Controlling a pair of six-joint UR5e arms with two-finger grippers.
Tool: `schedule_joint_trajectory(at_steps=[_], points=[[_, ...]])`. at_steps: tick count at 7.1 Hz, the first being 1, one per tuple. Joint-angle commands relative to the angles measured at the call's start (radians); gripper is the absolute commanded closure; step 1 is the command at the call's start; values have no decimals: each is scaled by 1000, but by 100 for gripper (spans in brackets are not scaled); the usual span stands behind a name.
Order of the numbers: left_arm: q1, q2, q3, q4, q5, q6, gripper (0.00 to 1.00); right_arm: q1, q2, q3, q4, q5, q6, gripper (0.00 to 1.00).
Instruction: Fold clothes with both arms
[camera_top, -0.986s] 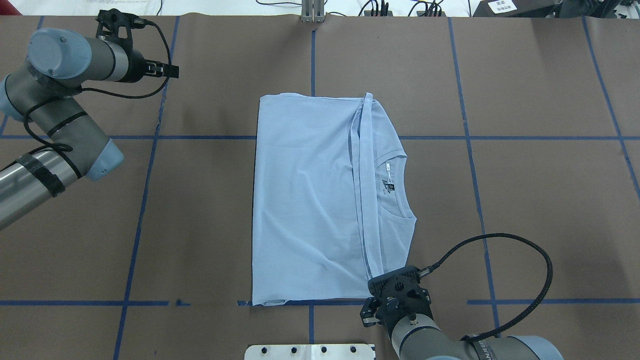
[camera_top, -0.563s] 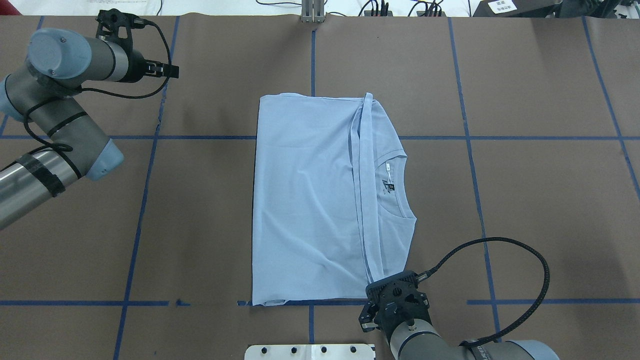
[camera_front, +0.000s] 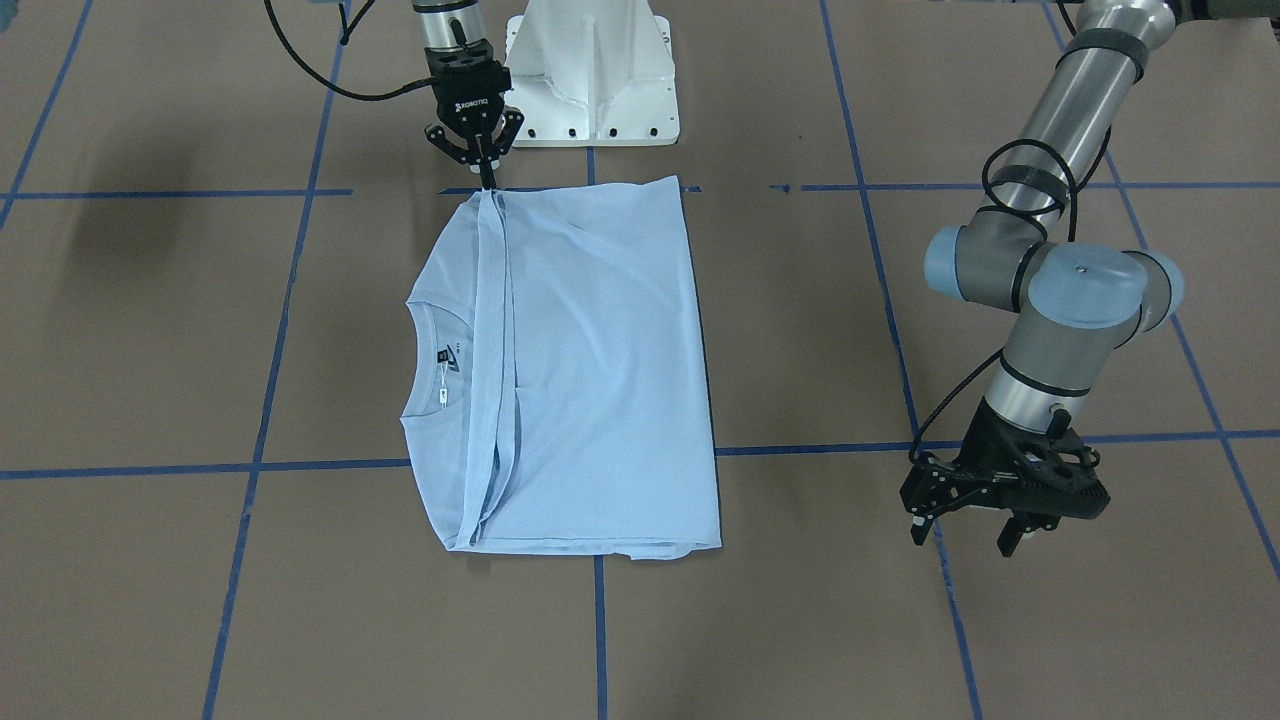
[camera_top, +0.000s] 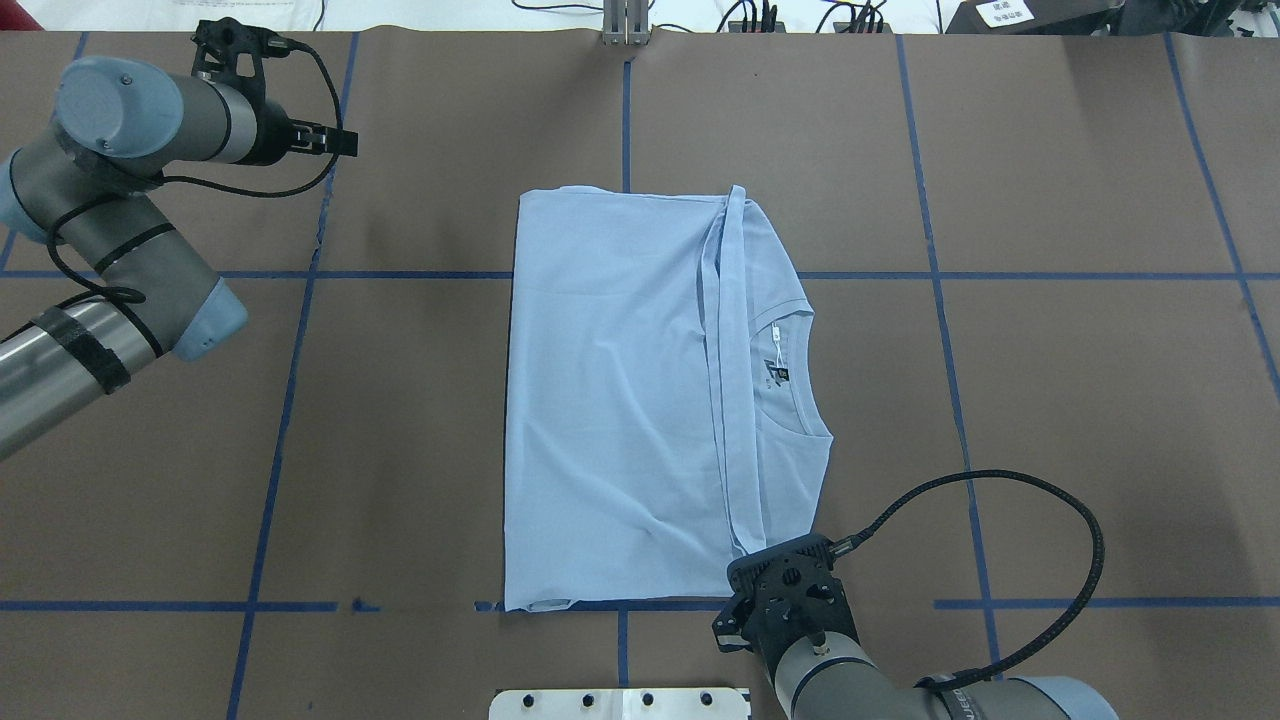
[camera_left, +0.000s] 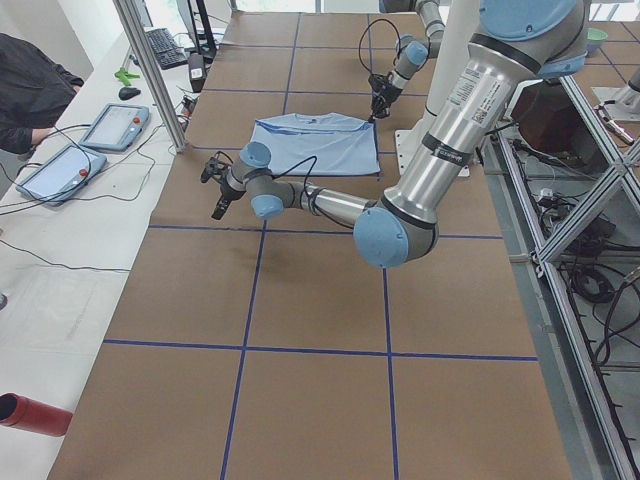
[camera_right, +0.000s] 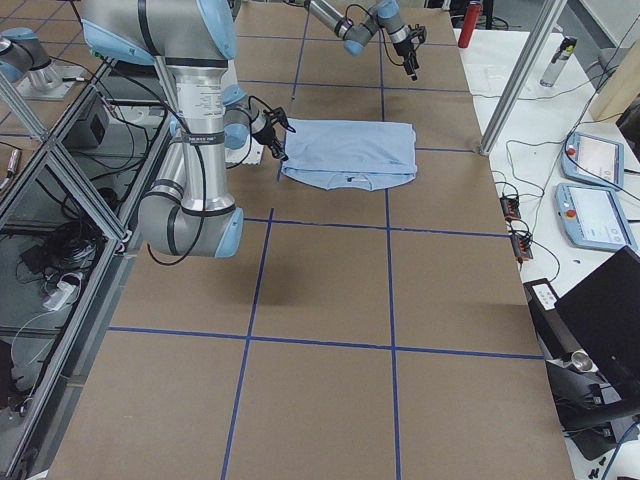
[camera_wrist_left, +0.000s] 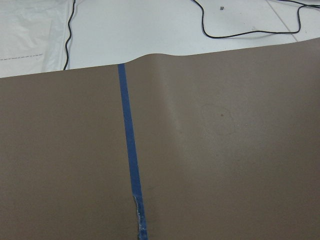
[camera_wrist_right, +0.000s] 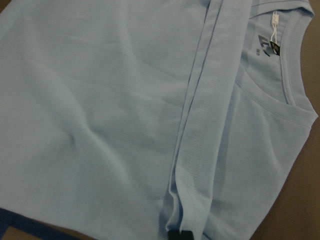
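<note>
Since a second ago only the right claw (camera_front: 487, 170) has crept, a touch sideways along the shirt's (camera_top: 610, 400) edge nearest the base (camera_front: 590, 90). The shirt lies flat just in front of the base, folded to a rectangle whose long axis runs straight away from the base. Its hem band (camera_top: 728, 380) follows that axis, with the collar (camera_top: 800, 370) beside it on the robot's right. I read the right claw as pinched on the band's base-side end. The left claw (camera_front: 965, 525) hangs spread and empty, well apart from the shirt and farther from the base. So the right arm is much the nearer. I judge the left must come to the band's far end.
</note>
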Motion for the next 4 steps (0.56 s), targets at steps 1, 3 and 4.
schedule_joint_trajectory(at_steps=[1,3,4], points=[[0,0,0,0,0,0,0,19,-37,29,-2,0,14,100],[0,2,0,0,0,0,0,13,-133,46,1,-3,187,100],[0,0,0,0,0,0,0,-5,-137,41,2,-3,251,100]])
